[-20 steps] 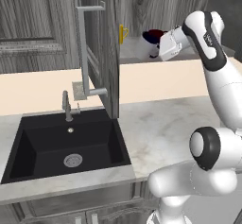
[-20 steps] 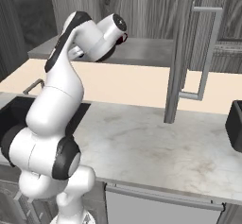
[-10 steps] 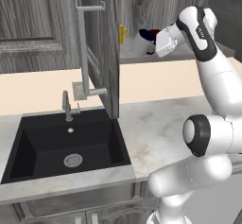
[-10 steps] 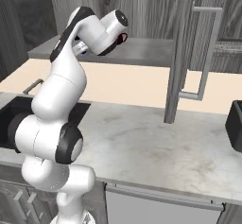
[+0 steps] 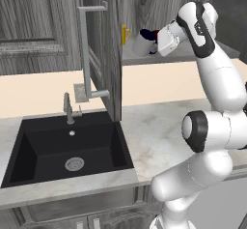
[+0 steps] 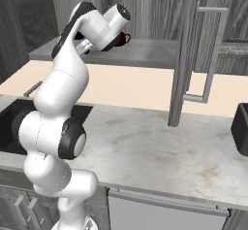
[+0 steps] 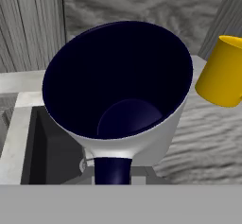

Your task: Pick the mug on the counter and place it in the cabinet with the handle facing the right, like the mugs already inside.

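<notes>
The white mug (image 5: 141, 44) hangs tilted in front of the arm's hand, above the front part of the cabinet (image 5: 103, 54) shelf, its dark navy mouth turned toward the hand camera and its navy handle (image 7: 112, 170) pointing down toward the bottom of the hand view. The gripper (image 5: 155, 43) is at the mug's handle side, but its fingertips are hidden behind the mug, so whether they are clamped on it cannot be told. Just beyond the mug, toward the shelf's left end, stands the slim yellow mug (image 7: 223, 72), close but not touching. In the right base view the dark red mug (image 6: 122, 38) peeks out from behind the wrist, further back on the shelf. The open cabinet door (image 5: 112, 49) with its long silver bar pull (image 5: 86, 54) stands out over the counter (image 5: 159, 131), left of the arm, above the black sink (image 5: 67, 148) and its faucet (image 5: 68, 109).
</notes>
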Available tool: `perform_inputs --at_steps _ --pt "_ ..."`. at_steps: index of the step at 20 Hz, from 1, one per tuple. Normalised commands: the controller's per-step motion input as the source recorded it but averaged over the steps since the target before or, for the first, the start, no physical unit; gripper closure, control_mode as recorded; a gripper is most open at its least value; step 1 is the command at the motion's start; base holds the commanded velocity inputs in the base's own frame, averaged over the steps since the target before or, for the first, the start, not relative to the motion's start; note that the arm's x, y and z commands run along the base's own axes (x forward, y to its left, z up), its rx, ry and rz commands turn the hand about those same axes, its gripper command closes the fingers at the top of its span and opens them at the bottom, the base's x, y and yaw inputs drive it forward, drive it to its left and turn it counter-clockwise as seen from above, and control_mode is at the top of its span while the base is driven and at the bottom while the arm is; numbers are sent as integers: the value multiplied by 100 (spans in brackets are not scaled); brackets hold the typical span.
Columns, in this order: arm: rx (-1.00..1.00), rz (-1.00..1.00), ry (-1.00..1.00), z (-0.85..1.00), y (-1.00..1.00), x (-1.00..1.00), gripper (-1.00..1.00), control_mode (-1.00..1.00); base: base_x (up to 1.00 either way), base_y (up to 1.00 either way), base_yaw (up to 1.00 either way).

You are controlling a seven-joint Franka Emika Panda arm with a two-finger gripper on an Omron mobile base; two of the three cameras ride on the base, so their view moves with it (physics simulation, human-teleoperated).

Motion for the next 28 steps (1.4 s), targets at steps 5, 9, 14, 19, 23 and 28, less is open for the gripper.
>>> perform_inputs --at_steps 5,9,14,19,23,28 --pt "-5 2 0 0 0 19 100 -100 0 0 0" --pt "-3 1 0 0 0 19 100 -100 0 0 0" --pt "-1 1 0 0 0 27 100 -100 0 0 0" --pt "0 2 0 0 0 19 100 -100 0 0 0" --pt "0 4 0 0 0 11 100 -100 0 0 0" --pt "0 4 0 0 0 8 100 -100 0 0 0"
